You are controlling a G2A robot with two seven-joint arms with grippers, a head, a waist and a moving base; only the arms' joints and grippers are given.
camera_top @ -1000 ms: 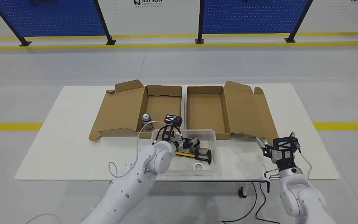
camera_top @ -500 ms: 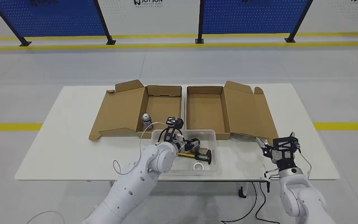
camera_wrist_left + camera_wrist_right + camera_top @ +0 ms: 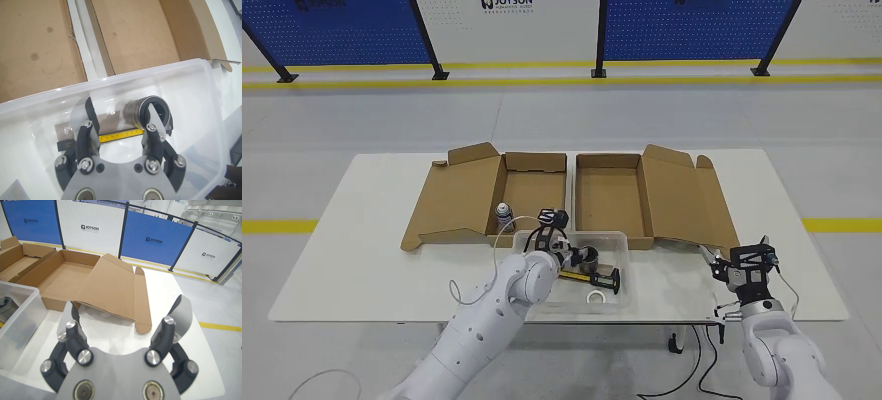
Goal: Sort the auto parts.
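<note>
Since the earlier frames the left arm has been eased slightly lower into the clear bin (image 3: 132, 73), while the right arm has been kept in place. At the lower centre of the top view, the left gripper (image 3: 121, 108) is held inside the bin with its fingers apart. One fingertip is seen across the open end of the metal sleeve (image 3: 132, 113); whether it is inside the bore cannot be told. A yellow-edged bar (image 3: 119, 134) lies under the sleeve, and nothing is clamped. At the lower right, the right gripper (image 3: 126, 306) is held over the table (image 3: 362, 260), fingers spread wide. Farther up, the left carton (image 3: 37, 47) holds one item and the right carton (image 3: 136, 34) shows a bare floor, so sorting is judged barely begun.
</note>
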